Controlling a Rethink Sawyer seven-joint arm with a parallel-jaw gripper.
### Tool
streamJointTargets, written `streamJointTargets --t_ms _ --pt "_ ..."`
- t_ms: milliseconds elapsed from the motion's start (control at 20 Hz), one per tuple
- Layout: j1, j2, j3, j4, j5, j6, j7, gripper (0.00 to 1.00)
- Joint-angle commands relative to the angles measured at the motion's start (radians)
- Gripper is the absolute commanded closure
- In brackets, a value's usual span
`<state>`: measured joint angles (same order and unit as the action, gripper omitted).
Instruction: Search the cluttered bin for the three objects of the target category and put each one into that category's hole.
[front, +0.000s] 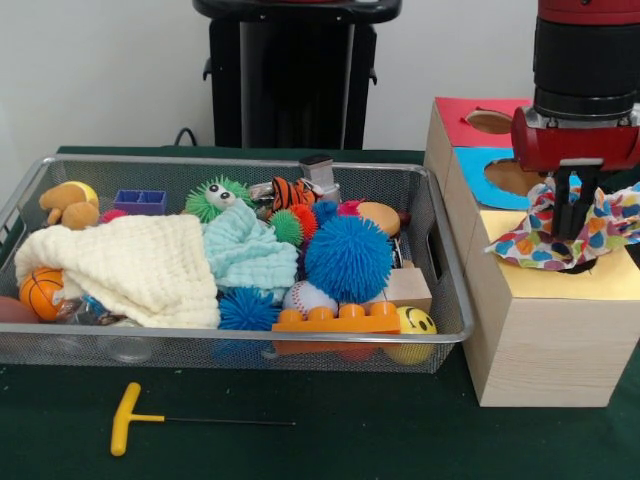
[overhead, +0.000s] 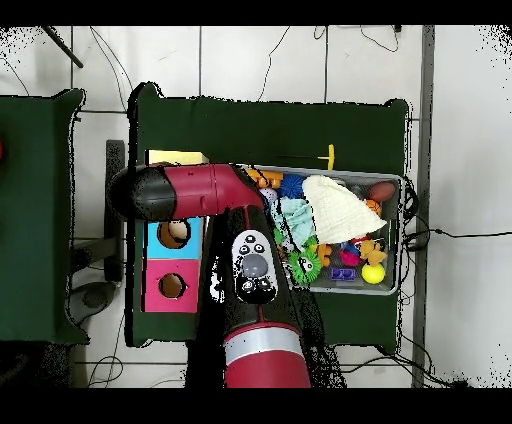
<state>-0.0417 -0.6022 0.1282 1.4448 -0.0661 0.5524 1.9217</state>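
The gripper (front: 572, 222) has its jaws clenched on the polka-dot cloth (front: 540, 232) (bunched, corners flaring sideways), which hangs touching the yellow top (front: 600, 280) over the hole, right of the bin (front: 440, 250).

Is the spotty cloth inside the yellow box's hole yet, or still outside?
Mostly outside. The polka-dot cloth lies bunched on the yellow top, spreading both sides of the end effector, which presses into its middle. The hole is hidden beneath; cannot tell how much is in.
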Motion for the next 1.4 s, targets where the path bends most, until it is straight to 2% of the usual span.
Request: streamJointTargets --t_ms 50,350,700,1400 --pt "-0.026 0.033 0.031 0.041 -0.074 -0.020 -0.007 1.00" --pt "-0.032 0.091 0.054 0.007 -0.076 -0.059 -0.017 1.00" --pt "-0.040 0.117 0.072 -0.013 -0.074 -0.060 -0.037 1.00" --pt "-0.028 0.120 0.068 -0.033 -0.074 -0.055 -0.036 1.00"
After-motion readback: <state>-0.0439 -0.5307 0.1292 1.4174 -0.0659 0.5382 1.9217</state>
